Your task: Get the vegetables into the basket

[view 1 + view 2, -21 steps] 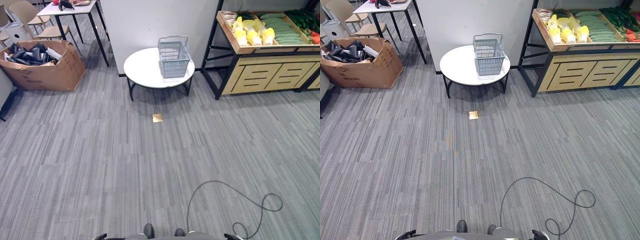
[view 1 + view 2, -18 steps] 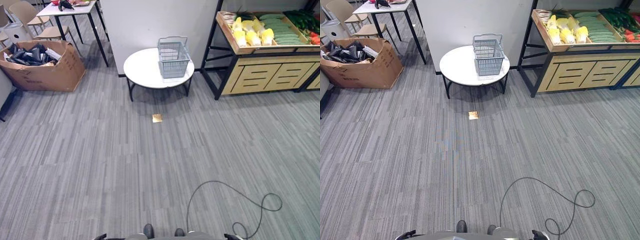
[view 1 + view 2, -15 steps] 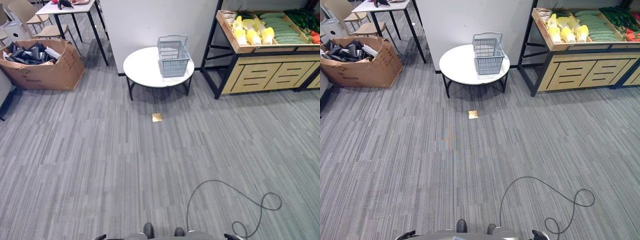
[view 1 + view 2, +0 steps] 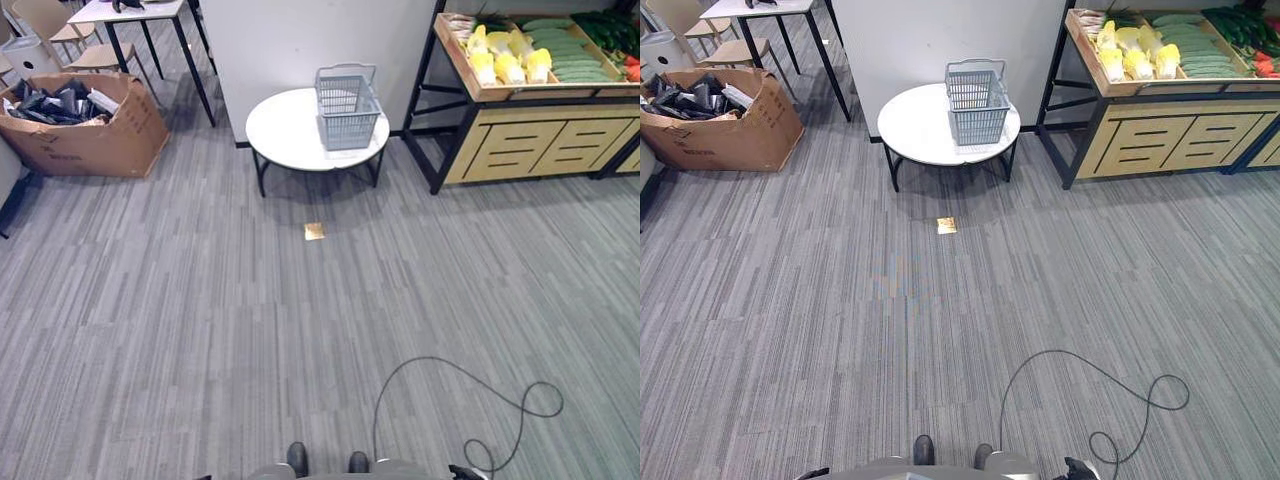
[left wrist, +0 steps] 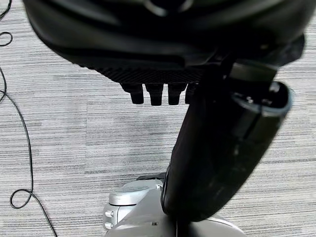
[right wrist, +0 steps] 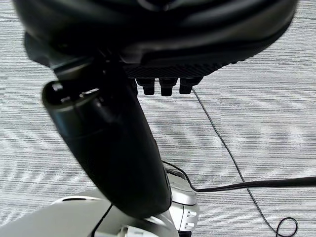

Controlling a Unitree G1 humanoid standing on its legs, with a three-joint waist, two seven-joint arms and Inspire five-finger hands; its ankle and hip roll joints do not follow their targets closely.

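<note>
A grey-blue plastic basket (image 4: 347,108) with its handle up stands on a round white table (image 4: 290,135) across the room. To its right, a wooden stand (image 4: 520,140) holds the vegetables in a slanted tray: pale yellow heads (image 4: 510,62), light green long ones (image 4: 565,55), dark green ones (image 4: 605,25) and a red one (image 4: 632,62) at the edge. My left hand (image 5: 163,29) hangs over the carpet with fingers (image 5: 154,94) straight and nothing in it. My right hand (image 6: 158,29) hangs the same way, empty, far from basket and stand.
Grey striped carpet lies between me and the table, with a small tan patch (image 4: 314,231) on it. A cardboard box (image 4: 80,120) of dark items sits at the far left, by a black-legged table (image 4: 140,15) and chairs (image 4: 50,30). A white wall panel (image 4: 320,40) stands behind the round table.
The whole picture has shifted a little, so the camera has moved; the basket, table and stand stay where they were.
</note>
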